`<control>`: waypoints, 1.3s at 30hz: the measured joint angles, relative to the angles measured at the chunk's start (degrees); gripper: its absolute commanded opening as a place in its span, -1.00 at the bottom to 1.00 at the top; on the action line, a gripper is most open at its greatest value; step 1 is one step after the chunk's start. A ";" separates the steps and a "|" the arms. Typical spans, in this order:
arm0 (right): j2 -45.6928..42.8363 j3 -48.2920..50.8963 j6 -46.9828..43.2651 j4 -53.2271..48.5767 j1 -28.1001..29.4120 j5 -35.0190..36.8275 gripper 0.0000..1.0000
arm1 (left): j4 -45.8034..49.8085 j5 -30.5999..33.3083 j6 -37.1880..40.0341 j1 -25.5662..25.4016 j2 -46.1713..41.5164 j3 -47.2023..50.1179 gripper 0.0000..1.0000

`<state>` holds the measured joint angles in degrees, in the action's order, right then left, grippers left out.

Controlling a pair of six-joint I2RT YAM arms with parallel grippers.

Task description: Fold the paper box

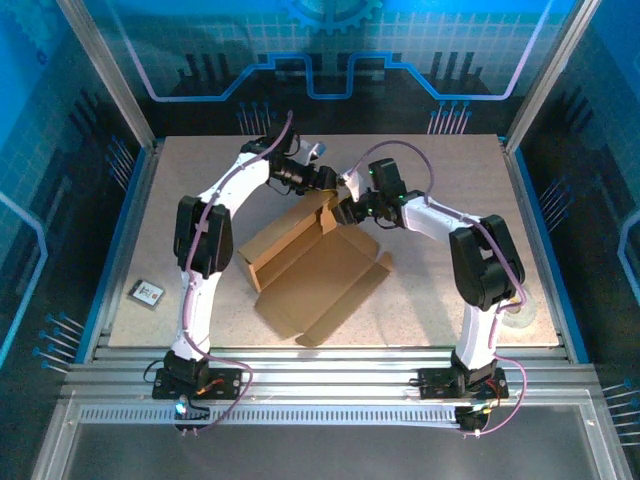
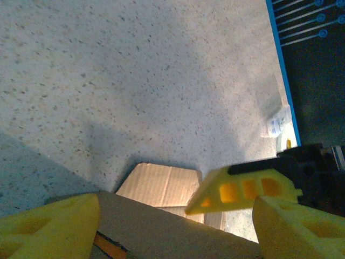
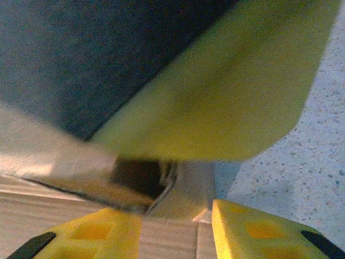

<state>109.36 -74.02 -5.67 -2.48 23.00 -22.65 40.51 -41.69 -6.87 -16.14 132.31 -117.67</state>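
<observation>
- paper box [image 1: 305, 268]: brown cardboard, mid-tabletop, partly folded; walled tray part at the left, flat lid panel with side flaps spread out toward the near right.
- left fingers [image 1: 322, 183]: at the box's far corner, reaching in from the left; spread wide and released, gripping nothing. In the left wrist view, a raised cardboard edge crosses the gap between them, with a flat flap on the tabletop beyond.
- right fingers [image 1: 343, 208]: at the same far corner, reaching in from the right, just beside the left fingers. Set apart with cardboard in the gap; grasping or merely straddling it, cannot tell from the blurred right wrist view.
- Crowding at that corner: one yellow right finger close above the cardboard edge in the left wrist view; a large blurred yellow shape across the upper right wrist view.
- small dark card [image 1: 147, 292]: pale label, flat near the tabletop's left edge, well apart from the box.
- left arm [image 1: 205, 250]: white links, black joints, lilac cable; arched along the box's left side.
- right arm [image 1: 480, 262]: same make, arched to the right of the box.
- clear roll-like item [image 1: 517, 318]: near the tabletop's right edge; kind unclear.
- tabletop [image 1: 200, 170]: pale, speckled, blue-edged.
- aluminium rails [image 1: 320, 365]: along the near edge, carrying both arm bases.
- enclosure panels [image 1: 320, 50]: blue-lit, circuit pattern, on the left, far and right sides.
</observation>
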 measured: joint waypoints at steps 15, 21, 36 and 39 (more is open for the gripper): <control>1.07 1.55 1.38 8.20 3.02 6.75 -0.43 | 7.61 -5.35 3.34 -0.02 4.37 -6.82 0.39; 1.64 2.54 1.55 12.02 5.09 13.09 -0.55 | 9.38 -5.79 4.00 0.55 5.35 -8.52 0.39; 1.68 3.10 0.83 14.45 9.05 27.41 -0.68 | 9.60 -5.73 4.09 1.31 5.46 -8.57 0.44; 1.68 3.21 1.05 14.62 9.18 27.61 -0.61 | 9.60 -5.29 4.07 1.33 5.49 -8.57 0.51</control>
<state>111.04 -70.81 -4.62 12.14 32.18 4.95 50.11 -46.98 -2.81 -14.81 137.80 -126.23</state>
